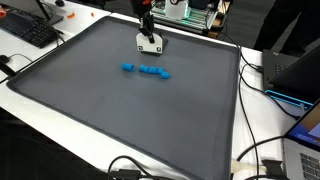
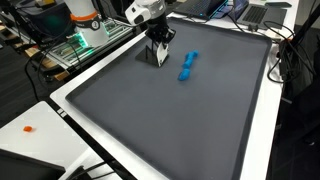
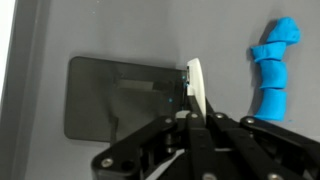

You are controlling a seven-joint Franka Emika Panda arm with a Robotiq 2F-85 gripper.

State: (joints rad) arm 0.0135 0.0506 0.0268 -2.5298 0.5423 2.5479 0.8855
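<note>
My gripper (image 3: 195, 112) is shut on a thin white flat piece (image 3: 196, 85), seen edge-on between the fingers in the wrist view. It holds the piece low over the dark grey mat (image 1: 120, 110) near the mat's far edge. In both exterior views the gripper (image 1: 149, 36) (image 2: 160, 52) carries the white piece (image 1: 150, 44). A short row of blue blocks (image 1: 146, 70) (image 2: 187, 65) (image 3: 272, 70) lies on the mat close beside the gripper and apart from it. A flat black plate lies on the mat (image 3: 110, 95).
The mat lies on a white table (image 2: 60, 125). A black keyboard (image 1: 28, 30), a laptop (image 1: 298, 68) and cables (image 1: 262, 160) sit around the mat's edges. A small orange thing (image 2: 28, 128) lies on the table. Green-lit equipment (image 2: 75, 45) stands behind the arm.
</note>
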